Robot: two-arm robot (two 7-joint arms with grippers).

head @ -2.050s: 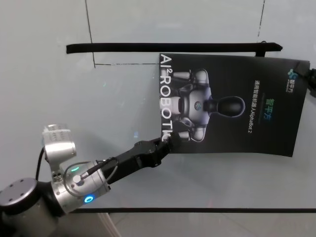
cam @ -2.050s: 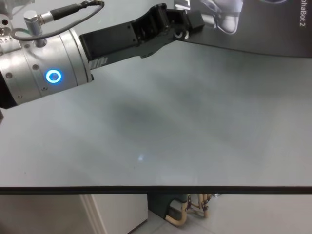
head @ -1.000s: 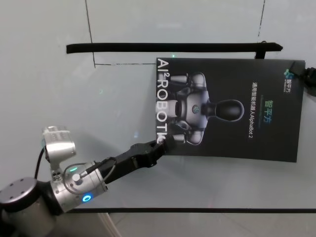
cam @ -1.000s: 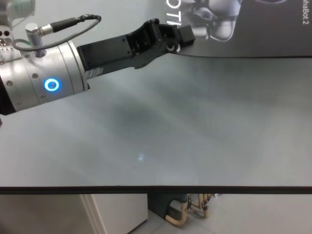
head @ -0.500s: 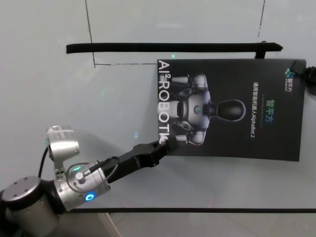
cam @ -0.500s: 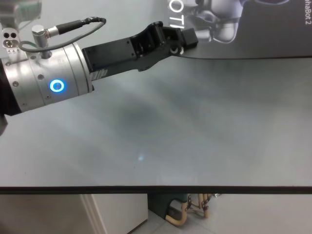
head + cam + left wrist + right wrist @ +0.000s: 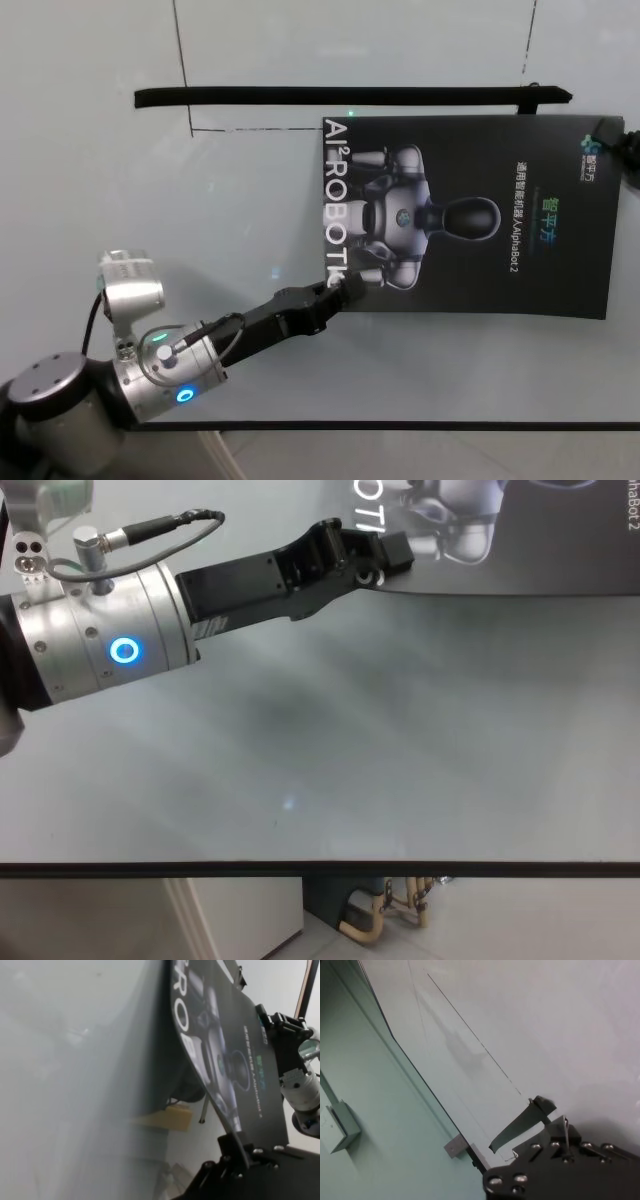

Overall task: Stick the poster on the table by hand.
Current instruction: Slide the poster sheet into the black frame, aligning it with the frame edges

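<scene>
Broadly, the wide pale grey glossy table (image 7: 200, 200) fills the head view, with a thin dark front edge near the robot. On its right half lies the large thin dark charcoal poster (image 7: 470, 215), printed with a silver-grey humanoid robot and white "ROBOT" letters running along its left edge; the wrist views show it lifted off the surface at both gripped corners. A long black strip (image 7: 350, 96) lies on the table just beyond the poster's far edge. The black left gripper (image 7: 348, 288) is clamped on the poster's near left corner. The black right gripper (image 7: 628, 150), mostly out of frame, pinches the poster's far right corner.
</scene>
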